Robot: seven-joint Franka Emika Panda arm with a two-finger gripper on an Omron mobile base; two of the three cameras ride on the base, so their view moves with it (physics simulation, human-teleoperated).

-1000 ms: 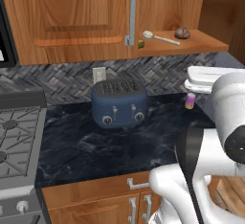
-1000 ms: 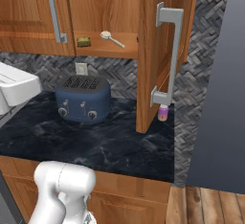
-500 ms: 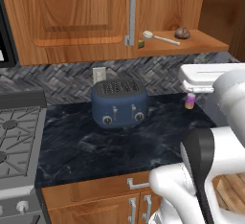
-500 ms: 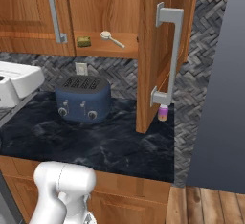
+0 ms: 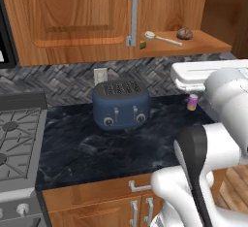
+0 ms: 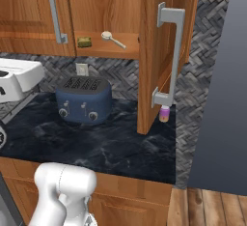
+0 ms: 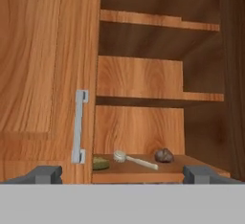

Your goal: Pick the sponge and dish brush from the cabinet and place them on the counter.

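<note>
Claw (image 7: 122,173) released, finger tips (image 7: 45,173) spread wide apart at the bottom of the hand view, nothing between them, aimed at the open cabinet (image 7: 143,77) from well in front of it.

Sponge (image 6: 85,41) lying on the lowest cabinet shelf (image 6: 123,48), just beside the closed left door's edge; yellowish-green block, partly hidden by that door in the left base view (image 5: 143,44) and hand view (image 7: 99,162). Dish brush (image 6: 113,39) lying flat on the same shelf just to the right of the sponge, round white head (image 7: 119,156) toward the sponge, pale handle running away from it; also seen in the left base view (image 5: 162,38). Apart from the sponge, not touching as far as can be told. Dark brown round lump (image 5: 184,33) farther along the shelf, past the handle's end, seen in the hand view too (image 7: 164,155).

Right cabinet door (image 6: 159,51) swung open, silver bar handle (image 6: 171,56) facing out. Upper shelves bare wood.

Worktop (image 5: 111,146) below: dark marbled stone, blue toaster (image 5: 120,104) standing against the backsplash, small purple-and-cream jar (image 5: 193,102) near the open door's foot (image 6: 164,114). Stove top (image 5: 17,138) at the left edge of the left base view.
</note>
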